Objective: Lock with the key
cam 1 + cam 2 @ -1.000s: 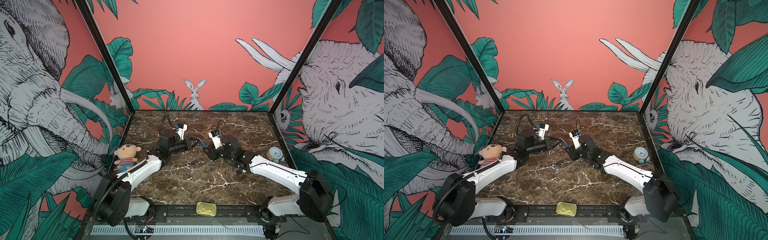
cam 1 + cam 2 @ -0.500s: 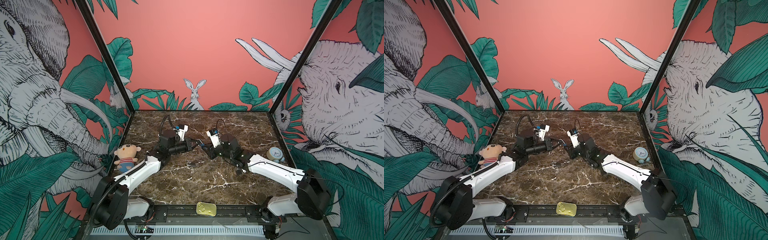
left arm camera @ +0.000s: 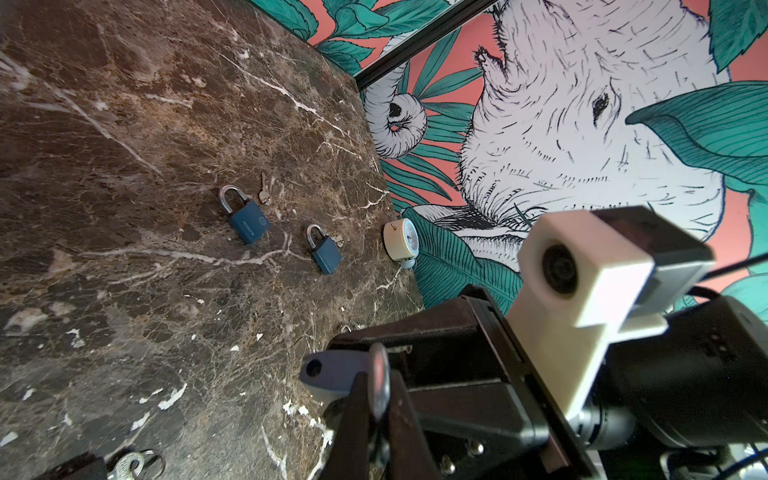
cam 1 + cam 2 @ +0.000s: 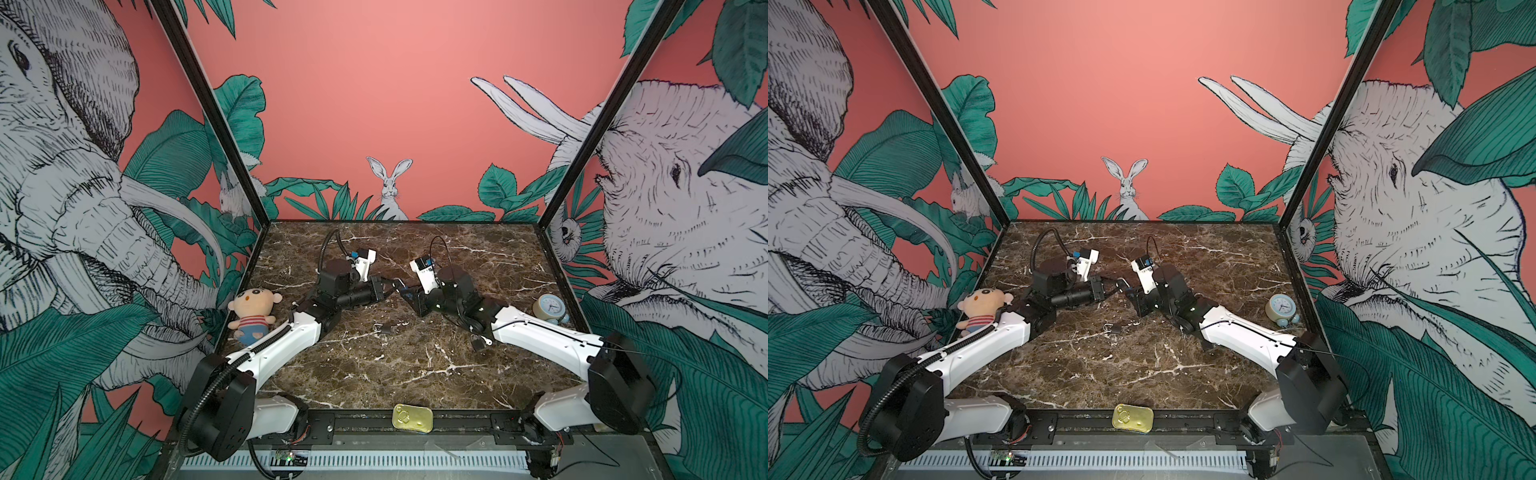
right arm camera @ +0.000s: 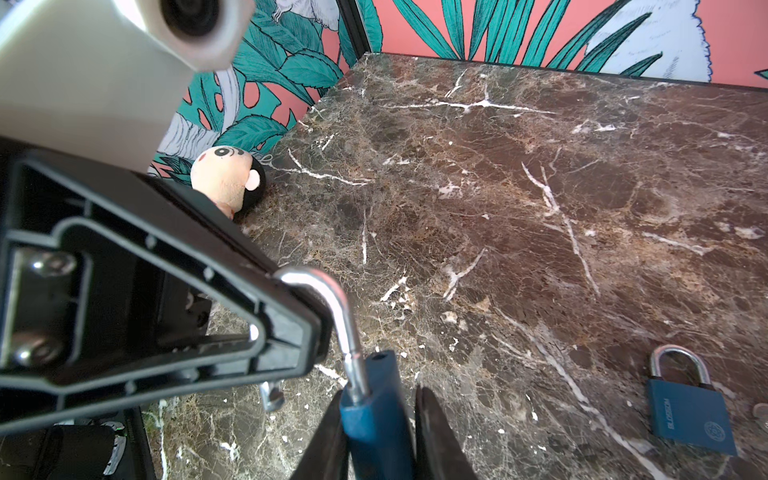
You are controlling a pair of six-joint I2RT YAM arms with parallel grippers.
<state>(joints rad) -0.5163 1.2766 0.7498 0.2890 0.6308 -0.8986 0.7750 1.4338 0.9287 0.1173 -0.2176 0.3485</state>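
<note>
A blue padlock (image 5: pixel 372 415) hangs in the air at mid-table between both grippers. My right gripper (image 5: pixel 376 399) is closing on its body. The silver shackle (image 5: pixel 338 307) is open: one leg sits in the body, and the free end runs between the fingers of my left gripper (image 3: pixel 378 386), which is shut on it. The body's empty shackle hole shows in the left wrist view on the padlock (image 3: pixel 328 374). In both top views the grippers meet tip to tip, left gripper (image 4: pixel 388 286) and right gripper (image 4: pixel 405 291). A loose key (image 3: pixel 264 194) lies on the marble.
Two shut blue padlocks (image 3: pixel 245 216) (image 3: pixel 324 253) lie on the marble table (image 4: pixel 415 365), the second with a key (image 3: pixel 340 240) beside it. A small dark padlock (image 4: pixel 384 328) lies below the grippers. A plush doll (image 4: pixel 251 309) sits left, a clock (image 4: pixel 550 307) right, a yellow tin (image 4: pixel 412 417) in front.
The right gripper's jaws have narrowed onto the padlock body and that arm has edged slightly toward the left gripper. The left gripper has stayed shut and in place.
</note>
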